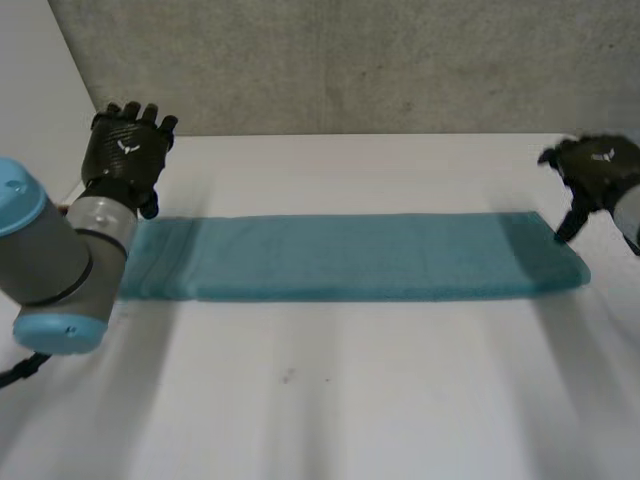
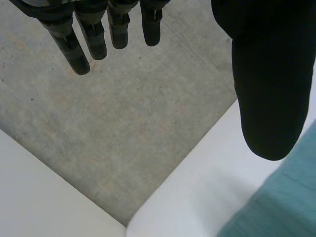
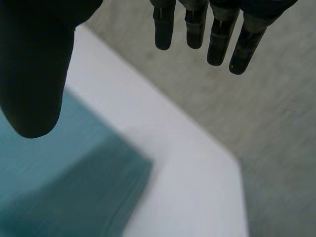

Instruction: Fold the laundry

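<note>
One towel (image 1: 350, 258) lies as a long folded strip on the counter (image 1: 350, 400); cross-folds likely remain. Unclenched and empty: left robot hand (image 1: 127, 150), right robot hand (image 1: 600, 172).

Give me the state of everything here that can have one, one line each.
towel: folded into a long narrow strip, lying flat on the table, gripped by neither hand.
left hand: open, fingers straight, at the towel's left end, holding nothing.
right hand: open, fingers straight, at the towel's right end, holding nothing.
</note>
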